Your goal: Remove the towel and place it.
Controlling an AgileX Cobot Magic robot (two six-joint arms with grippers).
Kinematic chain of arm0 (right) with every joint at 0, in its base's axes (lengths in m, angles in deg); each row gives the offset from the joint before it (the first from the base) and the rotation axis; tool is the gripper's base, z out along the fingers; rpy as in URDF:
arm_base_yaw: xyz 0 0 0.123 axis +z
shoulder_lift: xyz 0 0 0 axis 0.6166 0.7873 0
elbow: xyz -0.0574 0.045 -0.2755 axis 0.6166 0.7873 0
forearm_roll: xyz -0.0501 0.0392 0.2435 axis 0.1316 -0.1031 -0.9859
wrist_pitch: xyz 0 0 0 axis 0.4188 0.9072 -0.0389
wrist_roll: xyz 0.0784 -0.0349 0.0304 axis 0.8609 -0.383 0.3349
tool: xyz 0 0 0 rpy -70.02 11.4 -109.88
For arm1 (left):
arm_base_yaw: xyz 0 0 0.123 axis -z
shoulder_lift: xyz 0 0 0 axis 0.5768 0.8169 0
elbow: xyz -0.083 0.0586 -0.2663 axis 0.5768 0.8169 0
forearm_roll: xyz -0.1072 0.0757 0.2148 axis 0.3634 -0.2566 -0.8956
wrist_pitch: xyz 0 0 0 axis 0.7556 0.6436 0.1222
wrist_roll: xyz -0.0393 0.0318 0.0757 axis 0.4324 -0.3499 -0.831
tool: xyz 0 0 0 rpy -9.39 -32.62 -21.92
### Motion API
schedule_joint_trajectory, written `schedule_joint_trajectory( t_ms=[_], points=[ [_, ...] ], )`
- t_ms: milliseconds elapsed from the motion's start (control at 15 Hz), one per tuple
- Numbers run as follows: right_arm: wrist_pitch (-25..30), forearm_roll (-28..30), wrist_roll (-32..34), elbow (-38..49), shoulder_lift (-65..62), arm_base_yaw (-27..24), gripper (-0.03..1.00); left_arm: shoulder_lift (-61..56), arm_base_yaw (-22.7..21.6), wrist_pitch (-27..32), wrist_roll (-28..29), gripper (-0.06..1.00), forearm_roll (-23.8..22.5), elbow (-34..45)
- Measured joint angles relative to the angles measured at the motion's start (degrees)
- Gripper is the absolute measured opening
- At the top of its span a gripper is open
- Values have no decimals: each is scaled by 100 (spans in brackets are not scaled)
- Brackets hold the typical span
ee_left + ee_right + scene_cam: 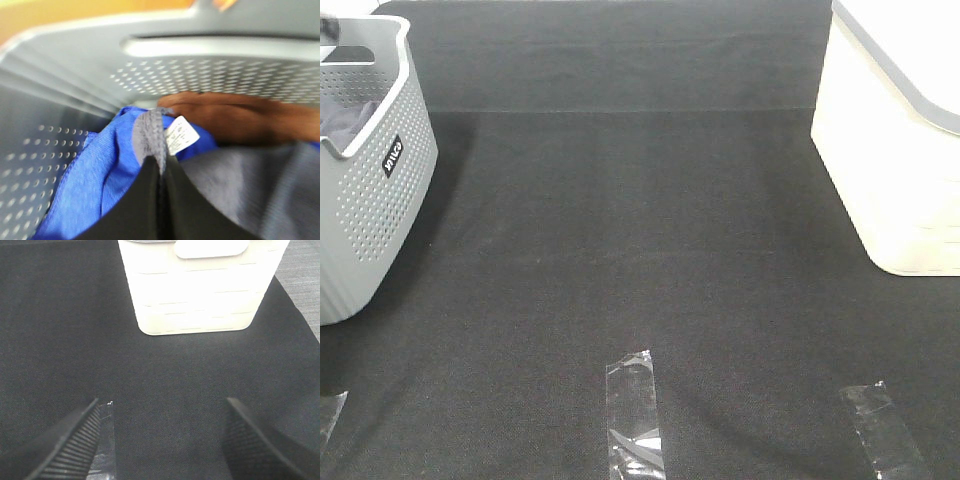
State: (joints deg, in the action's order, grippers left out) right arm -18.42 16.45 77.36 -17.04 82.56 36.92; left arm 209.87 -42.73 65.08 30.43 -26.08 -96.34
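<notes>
Blurred and close, the left end effector (161, 167) grips a fold of the grey towel (149, 134), mostly cut off, inside the basket (200, 80) beside a blue cloth (100, 170), while the right end effector (162, 410) hangs spread wide above the table (175, 365).

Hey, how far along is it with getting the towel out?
Early. Grip made: left gripper shut on a fold of the towel inside the grey basket, beside a blue cloth. Lifting it out and placing it remain; right gripper hangs open over the mat.
</notes>
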Motion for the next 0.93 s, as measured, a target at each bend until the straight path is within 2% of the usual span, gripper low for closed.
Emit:
schedule_joint_trajectory(
  t_ms=[267, 400, 467, 533, 733, 933],
  points=[
    [0, 0, 0, 0, 0, 0, 65, -934, 34, 11, -252, 0, 561, 0],
    [0, 0, 0, 0, 0, 0, 65, -1427, 252, 11, -682, 0, 791, 0],
    [0, 0, 0, 0, 0, 0, 65, -1713, 550, 11, -1020, 0, 957, 0],
    [0, 0, 0, 0, 0, 0, 65, -1811, 670, 11, -1129, 0, 1014, 0],
    [0, 0, 0, 0, 0, 0, 65, -2332, 1536, 11, -1828, 0, 1473, 0],
    [0, 0, 0, 0, 0, 0, 65, -2532, 2257, 223, -2309, 0, 2286, 0]
  ],
)
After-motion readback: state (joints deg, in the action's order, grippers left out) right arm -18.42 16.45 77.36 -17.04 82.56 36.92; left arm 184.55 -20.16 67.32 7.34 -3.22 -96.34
